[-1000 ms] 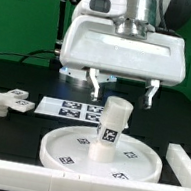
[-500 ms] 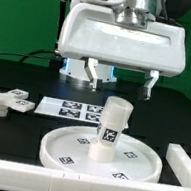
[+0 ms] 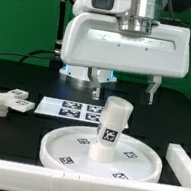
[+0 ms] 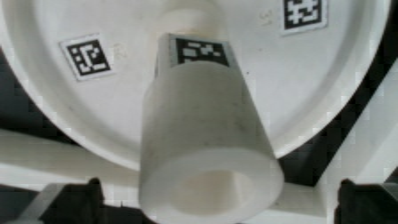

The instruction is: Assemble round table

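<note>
The gripper (image 3: 124, 86) hangs wide open, empty, above the leg (image 3: 111, 130) — it leans toward 1 o'clock on the disc (image 3: 70, 140), so a descending finger may topple it.

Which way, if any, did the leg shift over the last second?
No. The leg stands at the same spot on the disc, unchanged against the marker board.

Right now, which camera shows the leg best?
The exterior view. It shows the whole leg from the side, with its tag, standing on the disc. The wrist view looks down its length from close up: the top end and one tag show, but the rest is foreshortened.
</note>
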You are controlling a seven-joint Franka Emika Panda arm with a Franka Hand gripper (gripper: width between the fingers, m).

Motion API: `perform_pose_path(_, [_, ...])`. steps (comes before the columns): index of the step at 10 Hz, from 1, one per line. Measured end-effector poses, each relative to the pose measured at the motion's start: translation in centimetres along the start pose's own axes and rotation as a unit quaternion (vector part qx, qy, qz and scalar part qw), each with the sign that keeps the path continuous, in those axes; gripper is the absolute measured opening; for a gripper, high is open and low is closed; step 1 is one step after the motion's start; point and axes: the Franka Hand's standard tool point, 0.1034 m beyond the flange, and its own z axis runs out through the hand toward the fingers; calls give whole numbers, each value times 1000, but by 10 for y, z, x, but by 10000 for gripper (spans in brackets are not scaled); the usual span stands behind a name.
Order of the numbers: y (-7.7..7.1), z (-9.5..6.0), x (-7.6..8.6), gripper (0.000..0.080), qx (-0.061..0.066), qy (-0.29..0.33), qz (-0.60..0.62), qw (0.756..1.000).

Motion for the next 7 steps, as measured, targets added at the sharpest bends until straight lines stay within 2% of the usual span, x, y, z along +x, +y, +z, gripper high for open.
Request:
perform_pose_path(2, [-3,5,-1,649,21,-62,0,998])
perform_pose_path(3, [-4,8,-1,649,27,-79,0,997])
perform_pose_path(4, [-8,10,-6,649,41,-120,0,992])
perform_pose_path(5, [-8,11,-2,649,47,-134,0,990])
perform_pose_path(7, [-8,11,-1,649,48,-135,0,990])
